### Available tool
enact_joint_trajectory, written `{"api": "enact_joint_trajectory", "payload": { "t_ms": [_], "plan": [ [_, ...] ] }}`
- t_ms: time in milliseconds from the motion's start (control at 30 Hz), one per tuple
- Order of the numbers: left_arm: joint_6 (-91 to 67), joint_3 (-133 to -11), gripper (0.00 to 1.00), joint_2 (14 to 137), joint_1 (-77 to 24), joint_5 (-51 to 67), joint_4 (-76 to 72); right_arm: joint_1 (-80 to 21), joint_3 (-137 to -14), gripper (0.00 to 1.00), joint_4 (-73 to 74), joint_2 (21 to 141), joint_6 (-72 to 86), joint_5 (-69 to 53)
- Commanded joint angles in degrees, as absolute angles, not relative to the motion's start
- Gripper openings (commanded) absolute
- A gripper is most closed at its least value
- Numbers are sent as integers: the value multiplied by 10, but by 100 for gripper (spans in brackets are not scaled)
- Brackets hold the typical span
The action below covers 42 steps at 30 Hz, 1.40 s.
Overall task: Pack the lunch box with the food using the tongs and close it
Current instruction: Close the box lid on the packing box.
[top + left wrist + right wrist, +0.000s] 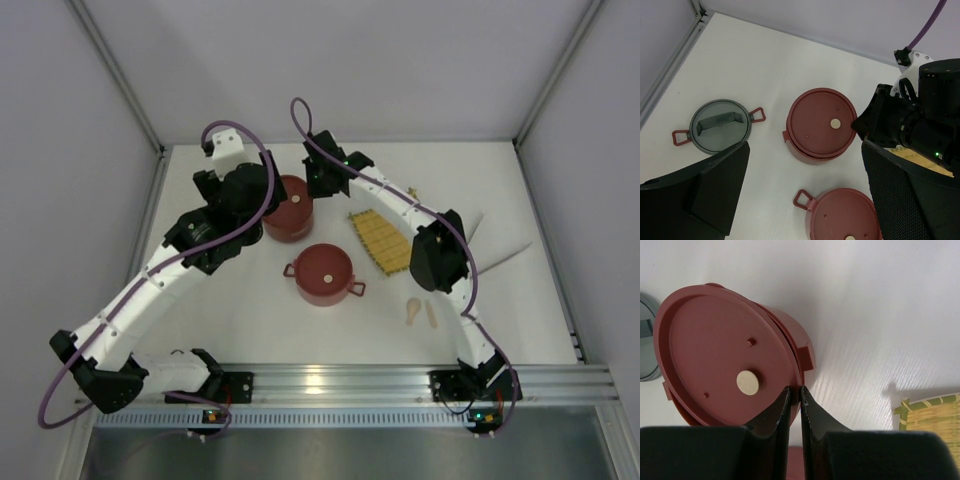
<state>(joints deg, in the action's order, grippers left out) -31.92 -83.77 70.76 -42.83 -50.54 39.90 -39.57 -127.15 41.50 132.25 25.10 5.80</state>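
Right gripper (794, 389): clenched on lid (715, 350) rim, far bowl (796, 335).
Left gripper (805, 144): released, empty, hovering above.
Done: no food visible, likely packed; near bowl (323, 274) lidded.
Remaining: seat lid, stack bowls.

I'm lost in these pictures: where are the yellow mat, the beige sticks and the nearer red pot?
yellow mat (382, 243), top view, middle of weave
beige sticks (414, 314), top view, left one's rounded end
nearer red pot (311, 267), top view, lid beside cream dot
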Motion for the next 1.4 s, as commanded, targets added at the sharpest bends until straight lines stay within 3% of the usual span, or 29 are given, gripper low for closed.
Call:
{"api": "enact_joint_trajectory", "payload": {
  "t_ms": [0,667,1367],
  "plan": [
    [-326,-836,99,708,-422,-507,374,-386,-1285,10,419,1325,250,45],
    [-333,-831,99,722,-416,-485,378,-366,-1304,10,467,1348,266,-55],
    [-376,-802,99,793,-396,-512,407,-367,-1271,17,484,1330,234,-4]
  ]
}}
